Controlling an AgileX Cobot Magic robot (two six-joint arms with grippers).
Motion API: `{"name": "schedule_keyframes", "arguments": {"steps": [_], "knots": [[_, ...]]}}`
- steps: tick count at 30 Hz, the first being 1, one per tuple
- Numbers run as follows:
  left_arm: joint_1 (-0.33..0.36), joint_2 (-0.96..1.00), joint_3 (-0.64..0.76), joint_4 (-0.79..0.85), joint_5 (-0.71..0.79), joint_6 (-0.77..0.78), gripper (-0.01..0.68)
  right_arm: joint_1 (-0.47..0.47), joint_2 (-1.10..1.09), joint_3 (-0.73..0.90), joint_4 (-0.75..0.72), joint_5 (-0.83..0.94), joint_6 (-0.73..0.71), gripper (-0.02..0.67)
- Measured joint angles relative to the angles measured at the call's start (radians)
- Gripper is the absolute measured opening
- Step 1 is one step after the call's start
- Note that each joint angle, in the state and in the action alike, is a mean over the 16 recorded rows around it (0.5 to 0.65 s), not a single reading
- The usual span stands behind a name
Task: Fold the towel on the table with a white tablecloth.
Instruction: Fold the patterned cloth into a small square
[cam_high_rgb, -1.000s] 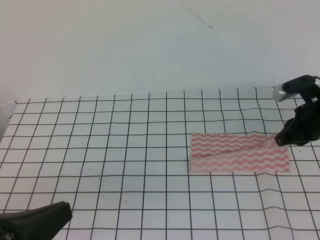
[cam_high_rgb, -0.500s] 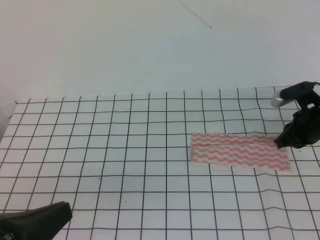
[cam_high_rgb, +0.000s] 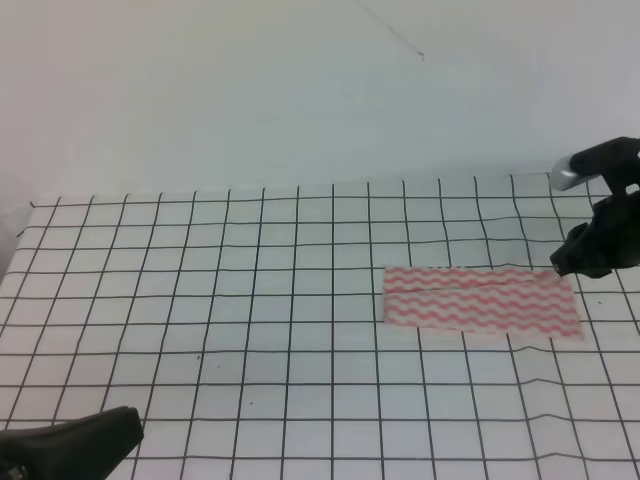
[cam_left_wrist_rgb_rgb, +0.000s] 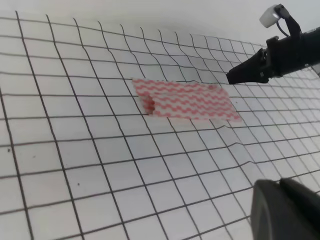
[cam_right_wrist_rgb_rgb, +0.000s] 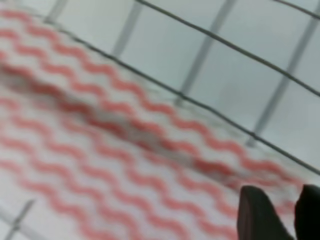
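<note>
Lying folded on the gridded tablecloth (cam_high_rgb: 200, 300), the towel (cam_high_rgb: 480, 300); right pincer (cam_high_rgb: 562, 262) nearly closed, empty; left's state unclear.

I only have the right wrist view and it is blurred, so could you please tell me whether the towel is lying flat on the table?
Observer: Yes, the towel lies flat on the table as a long strip, with one layer folded over the other along its length.
Operator: Thank you. Where is the right gripper relative to it?
Observer: The right gripper is at the strip's far right corner. I cannot tell whether it touches the cloth.
Operator: And the other arm?
Observer: The left gripper sits low at the table's near left edge, well apart from the towel.
</note>
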Motion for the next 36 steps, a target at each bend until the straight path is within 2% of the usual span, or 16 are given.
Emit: {"name": "schedule_keyframes", "arguments": {"steps": [9,15,25,36], "knots": [[0.0,0.167,-0.039,-0.012,-0.047,-0.041,-0.001,0.066,-0.023,-0.029,0.12,0.123,-0.149,0.185],[0.0,0.376,-0.146,-0.02,-0.035,0.023,-0.001,0.117,-0.015,-0.073,0.115,0.152,-0.137,0.185],[0.0,0.664,-0.342,-0.027,0.069,0.166,-0.001,0.21,0.079,-0.269,-0.081,0.214,0.036,0.186],[0.0,0.728,-0.379,-0.042,0.128,0.233,-0.001,0.281,0.289,-0.56,-0.338,0.383,0.212,0.186]]}}
